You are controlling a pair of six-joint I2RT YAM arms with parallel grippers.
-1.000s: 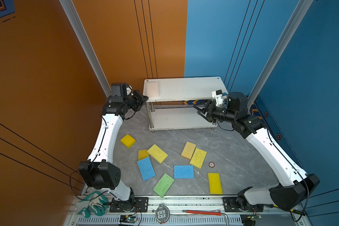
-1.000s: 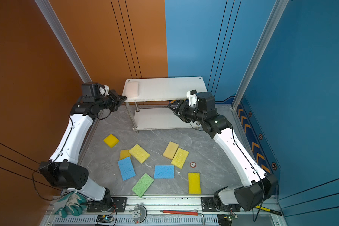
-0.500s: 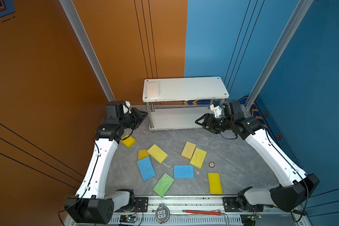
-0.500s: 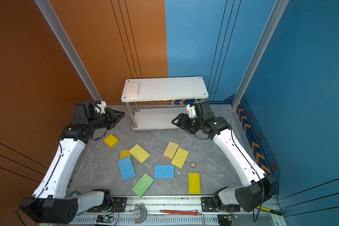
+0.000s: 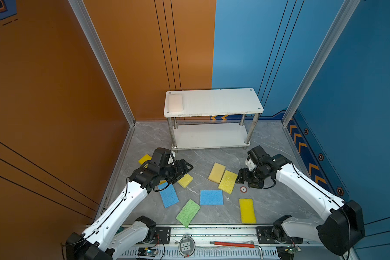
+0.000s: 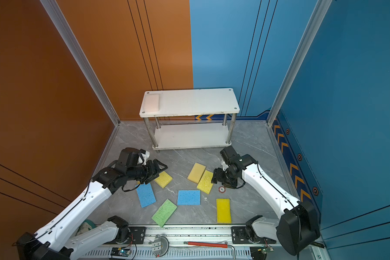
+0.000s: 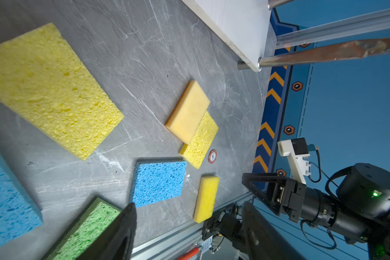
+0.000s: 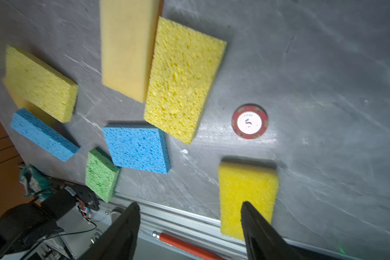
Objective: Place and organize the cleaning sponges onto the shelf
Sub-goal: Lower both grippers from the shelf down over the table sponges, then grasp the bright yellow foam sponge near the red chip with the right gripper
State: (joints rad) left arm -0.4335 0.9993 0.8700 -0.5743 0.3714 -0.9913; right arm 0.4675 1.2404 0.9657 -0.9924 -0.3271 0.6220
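Pick step, I'd say: pale sponge (image 5: 175,103) on shelf (image 5: 214,104), rest on floor (image 5: 212,157). Left gripper (image 5: 186,167) spread wide, empty, yellow sponge (image 5: 185,180) well below its tips and off to one side; right gripper (image 5: 239,178) likewise, second yellow sponge (image 5: 227,182) just ahead; next likely descend, clamp.

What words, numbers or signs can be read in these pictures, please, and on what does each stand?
"5": on the red-and-white chip.
Arc of small print above that 5: too blurred to read.
Signs: yellow chevrons on the blue wall strip, no lettering.
Nothing else is legible.
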